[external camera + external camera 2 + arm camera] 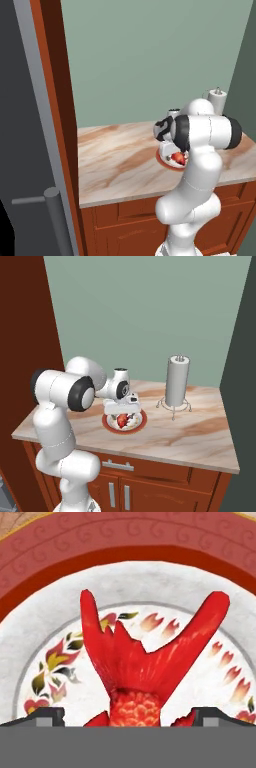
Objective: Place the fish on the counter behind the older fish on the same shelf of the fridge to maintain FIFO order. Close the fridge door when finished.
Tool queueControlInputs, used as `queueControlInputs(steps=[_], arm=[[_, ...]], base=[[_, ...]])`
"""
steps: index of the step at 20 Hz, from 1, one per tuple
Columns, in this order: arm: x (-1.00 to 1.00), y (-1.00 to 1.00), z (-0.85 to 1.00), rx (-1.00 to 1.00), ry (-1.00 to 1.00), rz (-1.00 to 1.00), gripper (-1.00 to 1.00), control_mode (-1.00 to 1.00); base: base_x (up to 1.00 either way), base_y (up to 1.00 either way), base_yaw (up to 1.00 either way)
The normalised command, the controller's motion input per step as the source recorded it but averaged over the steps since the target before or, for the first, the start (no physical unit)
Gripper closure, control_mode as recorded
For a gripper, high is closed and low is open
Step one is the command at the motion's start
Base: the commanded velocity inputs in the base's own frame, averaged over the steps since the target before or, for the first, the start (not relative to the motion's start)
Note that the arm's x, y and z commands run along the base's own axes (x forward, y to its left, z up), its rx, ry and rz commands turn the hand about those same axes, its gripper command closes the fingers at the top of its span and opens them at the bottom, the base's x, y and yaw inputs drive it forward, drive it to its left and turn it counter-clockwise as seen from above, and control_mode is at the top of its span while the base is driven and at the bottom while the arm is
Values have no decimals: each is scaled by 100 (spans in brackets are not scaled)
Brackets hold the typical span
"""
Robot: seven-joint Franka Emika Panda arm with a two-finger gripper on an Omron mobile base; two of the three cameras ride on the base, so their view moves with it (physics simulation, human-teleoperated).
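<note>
The red-orange fish lies on a white plate with a red rim on the marbled counter. Its forked tail points away from the hand. My gripper is open and low over the plate, one fingertip on each side of the fish's body and neither touching it. From the base, the fish shows just under the gripper, on the plate. The older fish and the shelf are out of view.
A paper towel roll on a wire stand stands right of the plate. A grey fridge panel with a bar handle rises at the far left, beside a reddish-brown wooden side wall. Wooden cabinets sit under the counter.
</note>
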Motion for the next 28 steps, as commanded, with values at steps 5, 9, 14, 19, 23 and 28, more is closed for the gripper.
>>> queueControlInputs(steps=[5,9,14,19,23,28], arm=[[-9,1,-27,0,1,0,100,-100],[0,5,0,0,0,0,100,-100],[-34,-5,36,0,-19,0,100,-100],[-58,1,96,0,-41,4,100,-100],[-56,17,100,0,-41,5,100,-100],[-60,31,99,0,-31,1,100,-100]], base=[[0,0,0],[0,0,0],[0,0,0],[0,0,0],[0,0,0],[0,0,0]])
